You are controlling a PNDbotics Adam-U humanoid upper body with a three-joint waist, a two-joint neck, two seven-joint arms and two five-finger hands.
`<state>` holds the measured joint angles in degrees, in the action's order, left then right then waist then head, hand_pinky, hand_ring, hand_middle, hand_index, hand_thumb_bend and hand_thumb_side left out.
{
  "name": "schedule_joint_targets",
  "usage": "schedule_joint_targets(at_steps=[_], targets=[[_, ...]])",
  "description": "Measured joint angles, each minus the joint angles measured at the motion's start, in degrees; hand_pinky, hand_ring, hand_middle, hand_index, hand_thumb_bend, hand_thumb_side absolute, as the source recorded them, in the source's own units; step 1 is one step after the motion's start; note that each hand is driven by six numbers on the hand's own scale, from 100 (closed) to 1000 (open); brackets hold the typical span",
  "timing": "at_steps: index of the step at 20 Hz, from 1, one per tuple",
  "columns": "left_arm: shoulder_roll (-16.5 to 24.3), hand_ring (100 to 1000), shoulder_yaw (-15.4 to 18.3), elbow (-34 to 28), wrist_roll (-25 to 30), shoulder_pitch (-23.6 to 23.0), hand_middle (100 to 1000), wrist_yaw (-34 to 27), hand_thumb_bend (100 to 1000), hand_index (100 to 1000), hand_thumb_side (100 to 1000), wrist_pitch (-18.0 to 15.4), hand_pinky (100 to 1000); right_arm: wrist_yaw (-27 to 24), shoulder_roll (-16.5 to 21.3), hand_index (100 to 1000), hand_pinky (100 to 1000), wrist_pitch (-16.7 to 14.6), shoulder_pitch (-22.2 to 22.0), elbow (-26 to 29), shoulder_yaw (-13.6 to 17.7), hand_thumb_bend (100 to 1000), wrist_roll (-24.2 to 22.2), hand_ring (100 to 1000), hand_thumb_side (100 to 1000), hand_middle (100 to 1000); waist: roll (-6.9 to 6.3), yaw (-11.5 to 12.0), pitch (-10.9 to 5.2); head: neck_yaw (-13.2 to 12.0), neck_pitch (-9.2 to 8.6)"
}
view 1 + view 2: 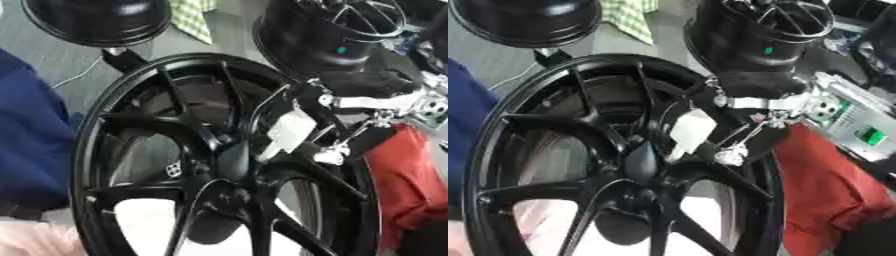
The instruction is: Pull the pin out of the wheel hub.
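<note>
A big black spoked wheel (131,130) fills most of both views, tilted, with its hub (229,159) near the middle. My right hand (293,127), black with a white plate and silver joints, comes in from the right and reaches down onto the hub. Its tip sits just right of the hub centre (642,156). I cannot make out the pin; the hand hides where it would be. Part of my left hand shows behind the wheel, between the spokes.
Two more black wheels stand behind, one at the top left (96,20) and one at the top right (337,35). A red cloth (411,180) lies right of the wheel, a blue cloth (31,130) on its left. The grey box with green lights (855,122) at the right is the body of my right hand.
</note>
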<state>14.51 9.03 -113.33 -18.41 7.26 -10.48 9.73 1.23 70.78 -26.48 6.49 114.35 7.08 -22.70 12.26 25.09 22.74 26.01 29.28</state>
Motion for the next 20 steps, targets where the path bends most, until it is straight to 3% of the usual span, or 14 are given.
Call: schedule_joint_targets(at_steps=[16, 20], targets=[[0.00, 522, 0.05, 0.00, 0.00, -0.28, 469, 0.36, 657, 697, 393, 0.02, 666, -1.93, 0.08, 548, 819, 0.78, -0.51, 0.00, 1.65, 100, 3.13, 707, 100, 390, -0.07, -0.75, -1.39, -0.25, 0.04], [0.00, 522, 0.19, 0.00, -0.01, -0.47, 469, 0.40, 657, 697, 394, 0.05, 666, -3.18, 0.25, 541, 818, 0.67, -0.88, 0.00, 2.64, 100, 4.13, 702, 100, 384, -0.17, -1.48, -2.42, -0.51, 0.24]])
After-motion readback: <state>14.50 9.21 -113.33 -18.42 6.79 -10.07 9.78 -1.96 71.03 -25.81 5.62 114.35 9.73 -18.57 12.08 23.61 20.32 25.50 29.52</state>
